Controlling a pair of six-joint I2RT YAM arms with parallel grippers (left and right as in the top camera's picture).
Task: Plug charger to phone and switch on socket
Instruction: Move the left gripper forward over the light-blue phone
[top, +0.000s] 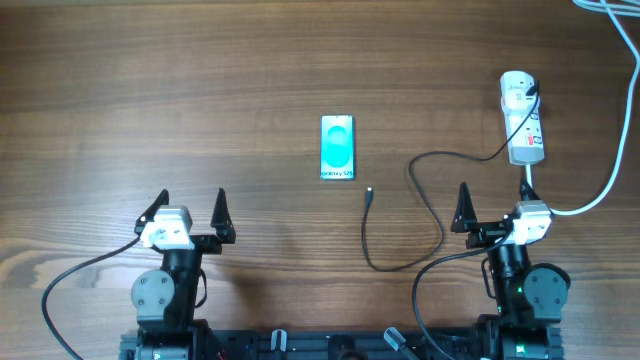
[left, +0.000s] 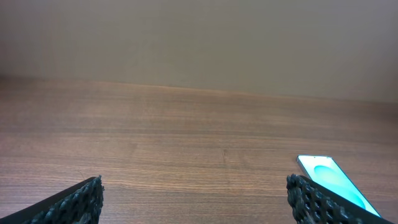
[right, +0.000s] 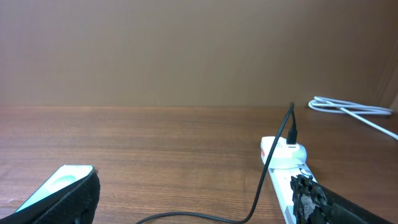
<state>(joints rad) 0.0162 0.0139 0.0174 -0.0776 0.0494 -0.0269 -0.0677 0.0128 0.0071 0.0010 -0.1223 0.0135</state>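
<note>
The phone (top: 338, 148) lies flat at mid-table, turquoise screen up; it also shows in the left wrist view (left: 329, 180) and the right wrist view (right: 53, 186). The charger (top: 369, 196) is a thin black cable. Its loose tip rests just right of the phone's near end, and it loops across the wood to a plug in the white socket (top: 522, 118) at the far right. In the right wrist view the charger (right: 261, 186) rises to the socket (right: 283, 162). My left gripper (top: 188, 210) (left: 196, 199) and right gripper (top: 495, 205) (right: 196, 199) are open, empty, near the front edge.
A thick pale blue-white cable (top: 590, 206) (right: 348, 109) runs from the socket along the right edge to the far right corner. Thicker black robot cables (top: 70, 280) trail from both grippers at the front. Bare wood lies between my left gripper and the phone.
</note>
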